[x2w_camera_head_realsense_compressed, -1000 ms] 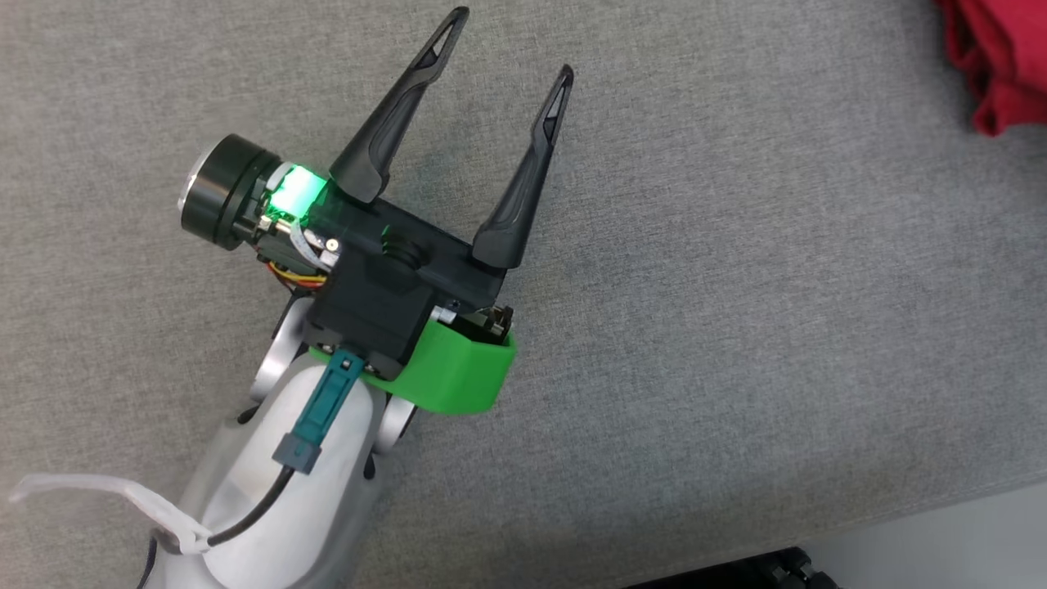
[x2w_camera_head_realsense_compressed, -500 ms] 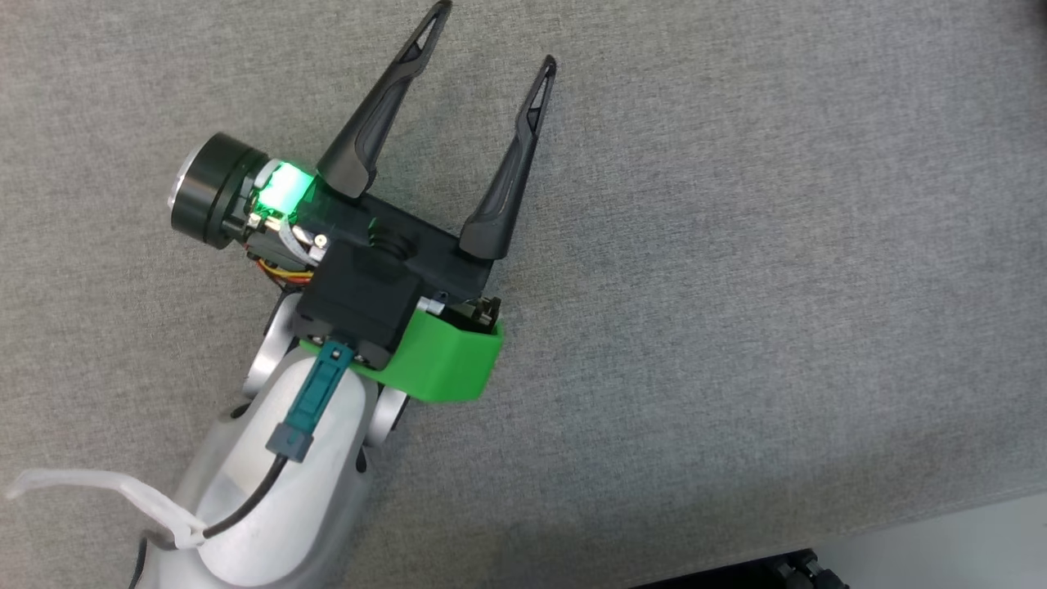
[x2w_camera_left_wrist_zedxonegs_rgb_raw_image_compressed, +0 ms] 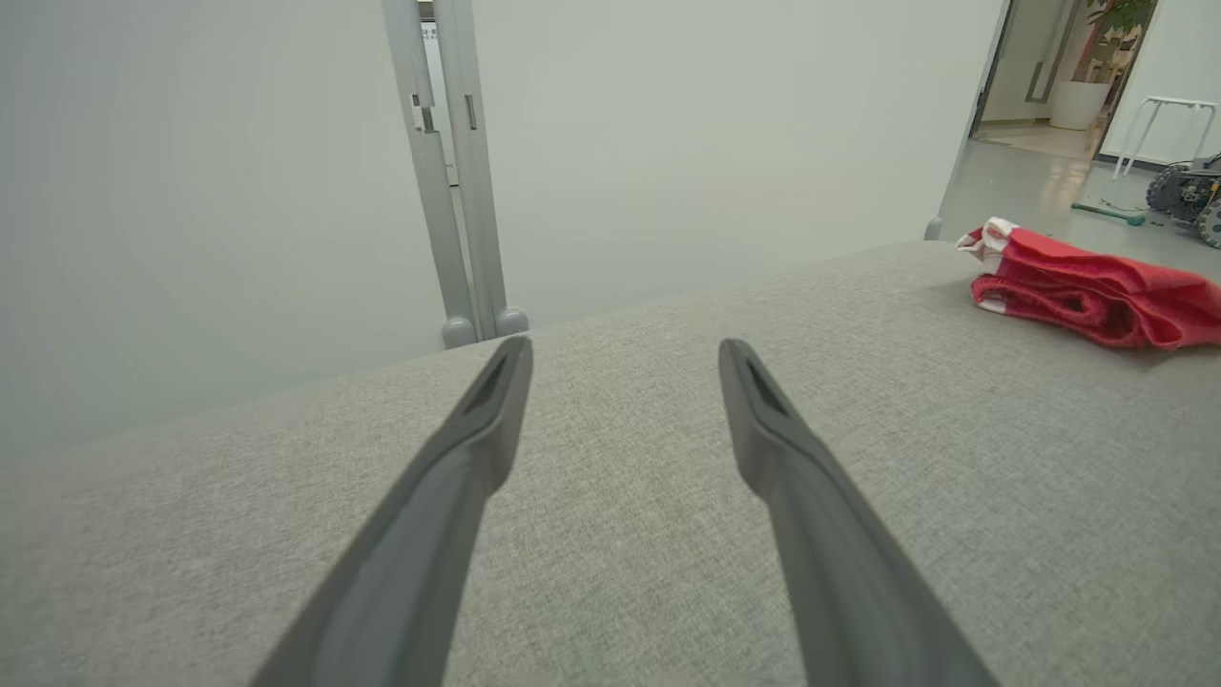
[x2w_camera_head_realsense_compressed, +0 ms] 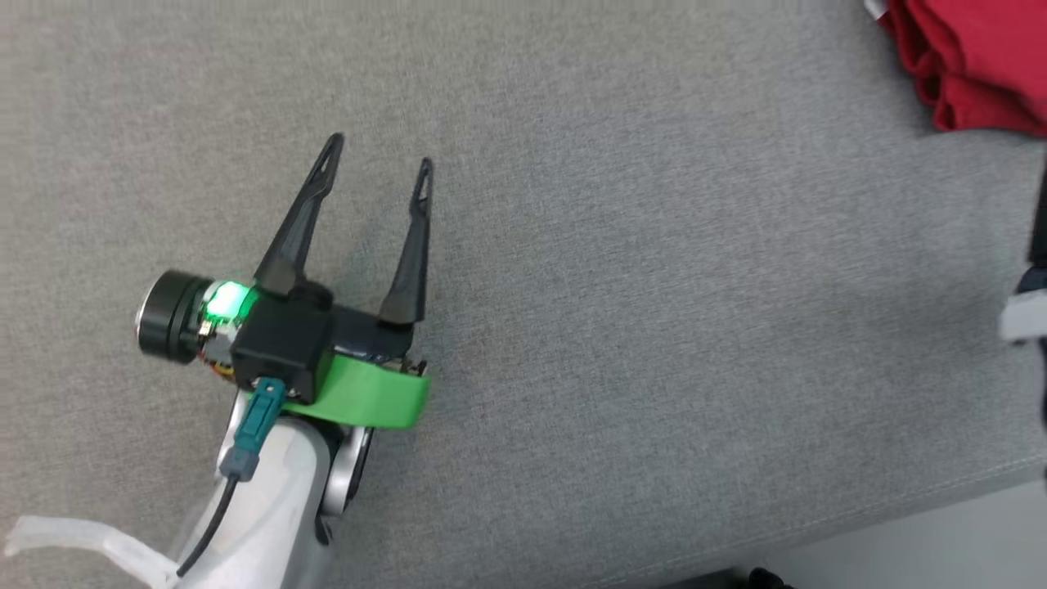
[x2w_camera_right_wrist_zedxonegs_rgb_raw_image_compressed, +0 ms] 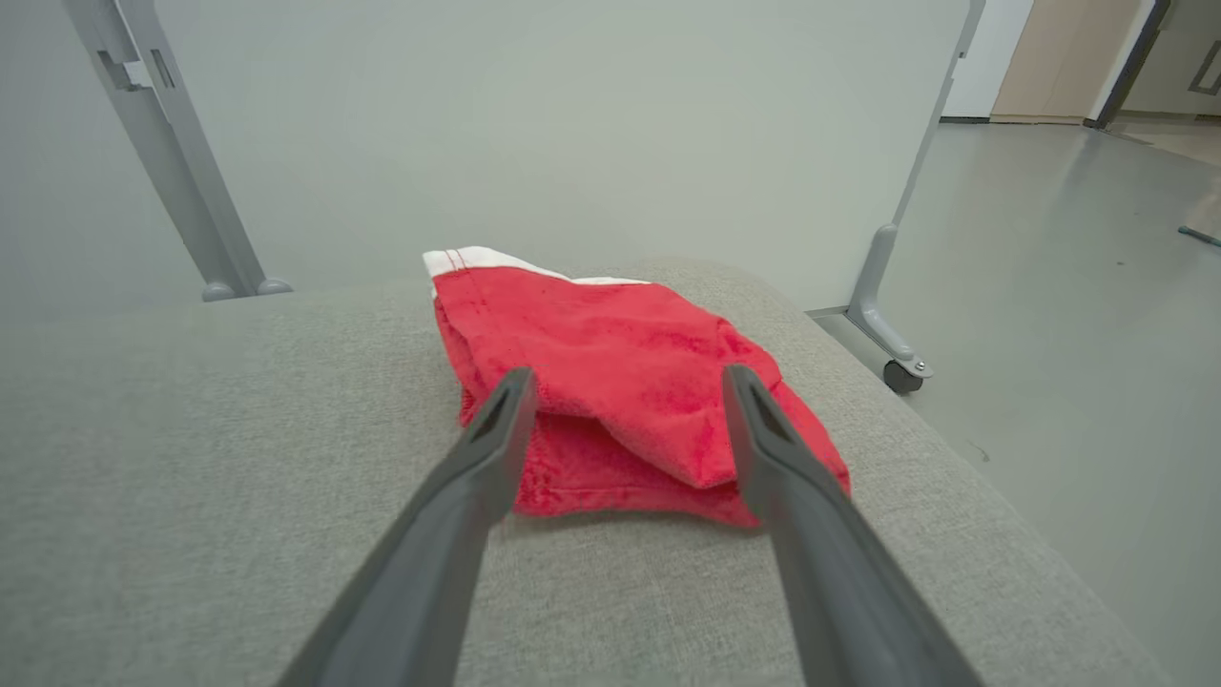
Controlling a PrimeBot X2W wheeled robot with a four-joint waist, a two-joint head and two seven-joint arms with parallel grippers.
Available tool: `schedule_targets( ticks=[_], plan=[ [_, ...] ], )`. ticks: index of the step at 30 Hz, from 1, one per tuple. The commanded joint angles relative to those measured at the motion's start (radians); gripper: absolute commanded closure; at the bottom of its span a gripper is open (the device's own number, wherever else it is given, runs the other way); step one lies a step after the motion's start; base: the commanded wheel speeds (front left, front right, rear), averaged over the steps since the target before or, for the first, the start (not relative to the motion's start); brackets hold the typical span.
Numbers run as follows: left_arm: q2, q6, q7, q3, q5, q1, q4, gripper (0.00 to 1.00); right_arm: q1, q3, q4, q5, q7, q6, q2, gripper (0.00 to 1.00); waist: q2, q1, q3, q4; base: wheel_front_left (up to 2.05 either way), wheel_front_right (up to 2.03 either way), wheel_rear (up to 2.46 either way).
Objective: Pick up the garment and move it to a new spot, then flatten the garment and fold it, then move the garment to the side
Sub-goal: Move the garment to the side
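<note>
The garment (x2w_camera_head_realsense_compressed: 973, 57) is a red cloth with white trim, lying folded in a small bundle at the far right of the grey cushioned surface (x2w_camera_head_realsense_compressed: 654, 327). In the right wrist view my right gripper (x2w_camera_right_wrist_zedxonegs_rgb_raw_image_compressed: 627, 377) is open, its two fingertips just at the near edge of the garment (x2w_camera_right_wrist_zedxonegs_rgb_raw_image_compressed: 610, 343) with nothing held. My left gripper (x2w_camera_head_realsense_compressed: 378, 155) is open and empty over bare grey fabric, well to the left of the garment. From the left wrist, the left gripper (x2w_camera_left_wrist_zedxonegs_rgb_raw_image_compressed: 622, 348) points across the surface and the garment (x2w_camera_left_wrist_zedxonegs_rgb_raw_image_compressed: 1097, 286) lies far to its right.
The surface's front edge (x2w_camera_head_realsense_compressed: 900, 507) runs along the lower right, with pale floor beyond. A pale part of my right arm (x2w_camera_head_realsense_compressed: 1026, 315) shows at the right edge. White partition panels on grey posts (x2w_camera_left_wrist_zedxonegs_rgb_raw_image_compressed: 448, 172) with a caster foot (x2w_camera_right_wrist_zedxonegs_rgb_raw_image_compressed: 897, 367) stand behind the surface.
The head camera has shifted, so the garment is back at the top right. My left gripper sits lower and further left in the picture, still open. Part of the right arm has appeared.
</note>
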Motion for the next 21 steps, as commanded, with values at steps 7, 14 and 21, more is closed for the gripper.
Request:
schedule_targets(
  ticks=[7,14,21],
  plan=[
    [0.015,0.054,-0.011,0.045,-0.04,0.121,0.018,0.0,0.151,0.046,-0.145,-0.054,-0.003,-0.001,0.125,0.0,0.0,0.0,-0.171,0.016,0.0,0.0,0.0],
    [0.005,0.1,-0.031,0.086,-0.085,0.215,0.033,0.0,0.242,0.102,-0.22,-0.081,0.011,-0.001,0.173,0.0,0.0,0.0,-0.252,0.079,0.0,0.0,0.0],
    [0.016,0.122,-0.047,0.127,-0.126,0.31,0.06,0.0,0.321,0.121,-0.28,-0.095,0.068,-0.001,0.202,0.0,0.0,0.0,-0.342,0.148,0.0,0.0,0.0]
  ],
)
